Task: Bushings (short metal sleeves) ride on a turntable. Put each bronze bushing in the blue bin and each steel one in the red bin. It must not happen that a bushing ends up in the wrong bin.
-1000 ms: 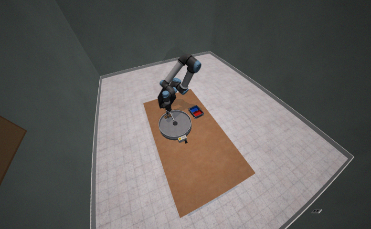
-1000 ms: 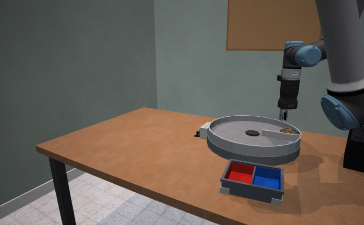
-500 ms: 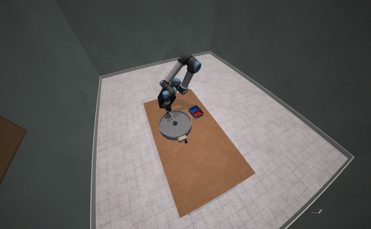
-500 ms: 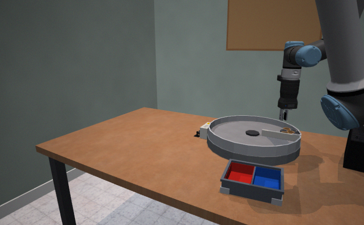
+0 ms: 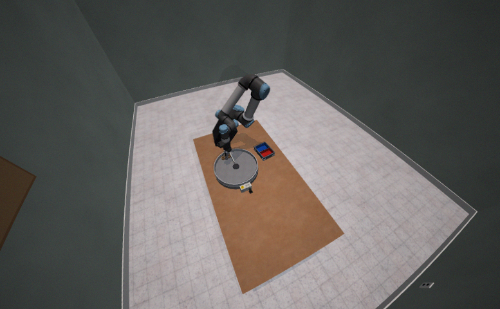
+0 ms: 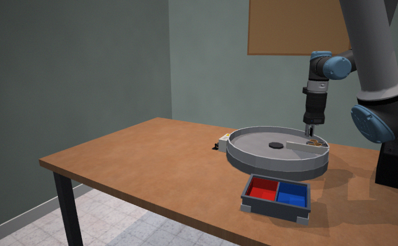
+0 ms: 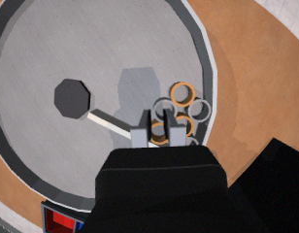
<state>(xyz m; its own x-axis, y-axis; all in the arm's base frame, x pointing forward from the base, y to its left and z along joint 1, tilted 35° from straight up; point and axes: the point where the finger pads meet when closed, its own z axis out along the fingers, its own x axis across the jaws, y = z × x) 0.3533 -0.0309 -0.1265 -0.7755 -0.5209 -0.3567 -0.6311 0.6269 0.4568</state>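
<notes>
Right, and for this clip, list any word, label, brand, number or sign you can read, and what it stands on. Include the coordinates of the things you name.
No text can be read in any view.
White box with a yellow patch [image 5: 246,187] [image 6: 224,143] beside the round grey turntable [image 5: 244,174] [image 6: 255,138] [image 7: 38,53]: faint marks, too small to read.
Black gripper body [image 6: 314,117] [image 7: 161,189]: a tiny blue mark in the exterior view, nothing legible.
</notes>
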